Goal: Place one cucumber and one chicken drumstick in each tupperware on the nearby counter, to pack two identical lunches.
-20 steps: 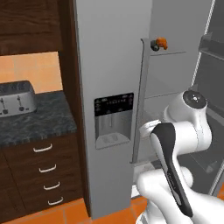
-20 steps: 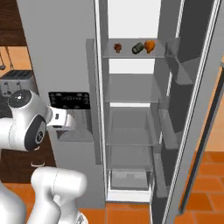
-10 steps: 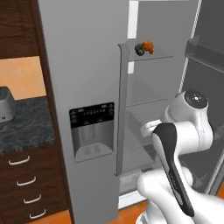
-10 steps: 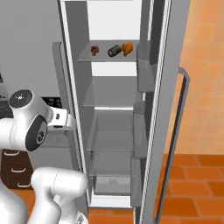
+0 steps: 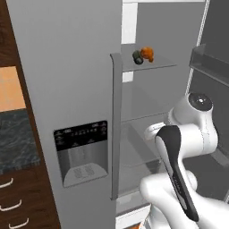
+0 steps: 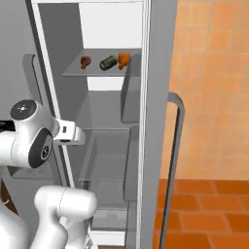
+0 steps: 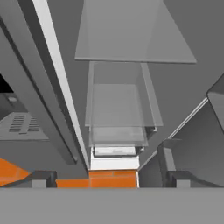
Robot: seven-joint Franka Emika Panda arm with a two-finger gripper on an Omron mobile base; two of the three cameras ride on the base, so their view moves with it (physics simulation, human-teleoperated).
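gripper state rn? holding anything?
Gripper: open, holding nothing, facing the fridge shelves.

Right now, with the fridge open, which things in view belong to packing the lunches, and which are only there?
For the job:
- cucumber on the top fridge shelf
- chicken drumstick beside it
- orange chicken drumstick on the same shelf

Just there:
- water dispenser in the door

Dark green cucumber (image 6: 108,62), reddish-brown, perhaps glossy, drumstick (image 6: 85,61), grey fridge (image 5: 67,67)
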